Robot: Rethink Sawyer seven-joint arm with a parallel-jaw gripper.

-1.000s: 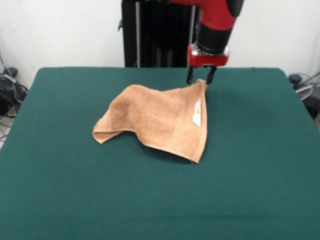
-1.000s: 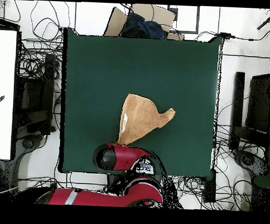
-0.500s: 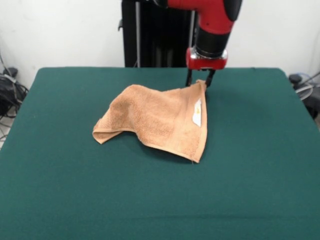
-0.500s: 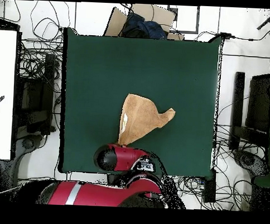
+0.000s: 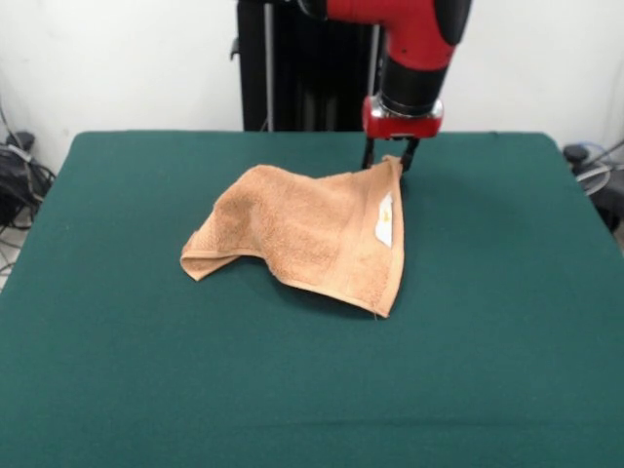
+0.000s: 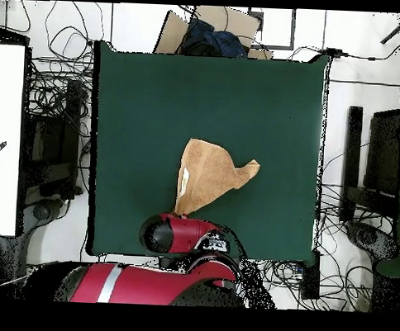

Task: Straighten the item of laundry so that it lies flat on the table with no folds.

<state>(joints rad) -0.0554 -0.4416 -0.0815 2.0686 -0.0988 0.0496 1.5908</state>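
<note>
- The pincer [image 5: 391, 162] has lowered slightly over the last second, its red wrist now a little lower above the surface [image 5: 507, 322] in the front view; the towel [image 5: 312, 234] has hardly moved.
- It stays open at the towel's far corner, with that corner just above the surface while the rest trails down and toward the camera.
- I judge this to be the lead-up to a lift or drag: the corner is not yet secured and the cloth is not yet pulled taut, so the flattening has barely begun.
- The towel sits near the middle of the surface, somewhat toward the robot's side; overhead it [image 6: 204, 176] lies just ahead of the arm [image 6: 179, 235], which hides the far corner there.
- It is orange-tan terry, folded over itself into a rough triangle rather than spread square.
- One flap runs down the right side in the front view and carries a small white label [image 5: 385, 220]; a woven band shows along the near edge.
- The left end curls into a rolled fold resting on the surface.
- Overhead, a narrow tongue of cloth points to the picture's right, so at least two folds remain.
</note>
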